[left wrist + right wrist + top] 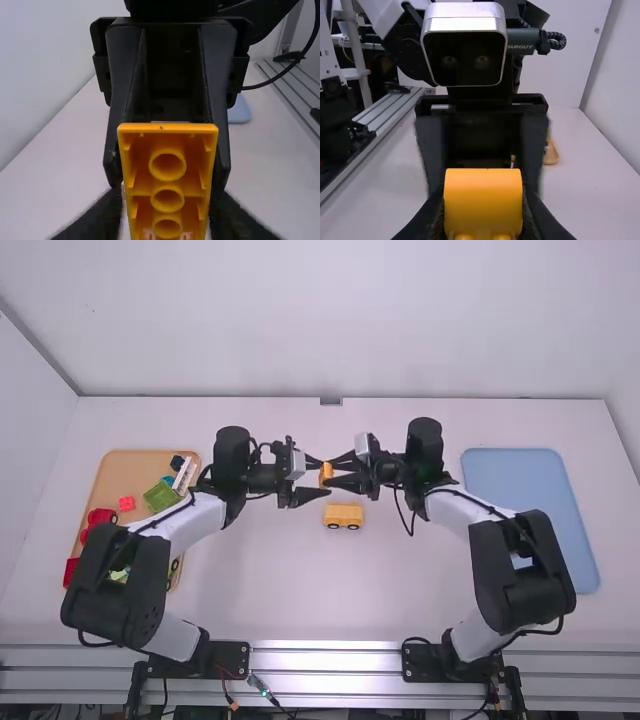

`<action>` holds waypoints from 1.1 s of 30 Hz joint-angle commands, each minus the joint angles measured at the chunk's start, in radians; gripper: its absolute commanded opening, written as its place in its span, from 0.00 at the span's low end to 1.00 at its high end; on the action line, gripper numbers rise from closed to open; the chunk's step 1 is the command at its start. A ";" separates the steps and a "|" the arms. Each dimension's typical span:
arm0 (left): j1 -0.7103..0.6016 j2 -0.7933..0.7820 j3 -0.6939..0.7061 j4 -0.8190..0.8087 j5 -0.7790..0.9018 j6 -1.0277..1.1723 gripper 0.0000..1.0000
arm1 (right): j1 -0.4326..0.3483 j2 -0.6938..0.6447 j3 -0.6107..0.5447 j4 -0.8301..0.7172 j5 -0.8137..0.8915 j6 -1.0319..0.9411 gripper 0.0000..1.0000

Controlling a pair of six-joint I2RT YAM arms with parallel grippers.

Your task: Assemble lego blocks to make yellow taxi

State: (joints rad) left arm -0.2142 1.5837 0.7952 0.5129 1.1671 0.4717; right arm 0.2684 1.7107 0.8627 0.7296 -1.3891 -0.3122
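R gripper has the orange block clamped, raised above the table; L gripper faces it w/ fingers spread wide, one each side of the block. The wheeled yellow base sits on the table, just nearer the cam than the grippers. Block's hollow underside faces the L wrist cam.

Step in hand is prob. a handover or regrip. To do it well: keep R steady, open L fully, back it away — R keeps its firm grip on the block, else it could twist or drop. Then hollow side down, square over the base, press straight.
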 commanded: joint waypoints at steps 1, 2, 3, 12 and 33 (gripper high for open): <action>-0.006 0.006 -0.015 0.004 0.016 0.020 0.99 | 0.000 -0.014 0.008 -0.002 -0.017 -0.014 0.13; -0.004 0.006 -0.015 0.002 -0.003 0.019 0.99 | 0.000 -0.014 0.008 -0.004 -0.010 -0.013 0.12; 0.007 0.006 -0.015 -0.011 -0.067 0.019 0.99 | 0.000 -0.014 0.008 -0.005 0.009 -0.010 0.10; 0.083 0.004 -0.014 -0.119 -0.385 0.025 0.99 | 0.001 -0.014 0.012 -0.136 0.376 0.026 0.08; 0.684 -0.232 -0.015 -0.398 0.146 0.303 0.99 | 0.309 0.172 0.509 -1.065 0.845 -0.371 0.01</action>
State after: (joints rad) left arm 0.4431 1.3670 0.7860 0.1207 1.1824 0.7353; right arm 0.5594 1.8263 1.3235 -0.3157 -0.5743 -0.6289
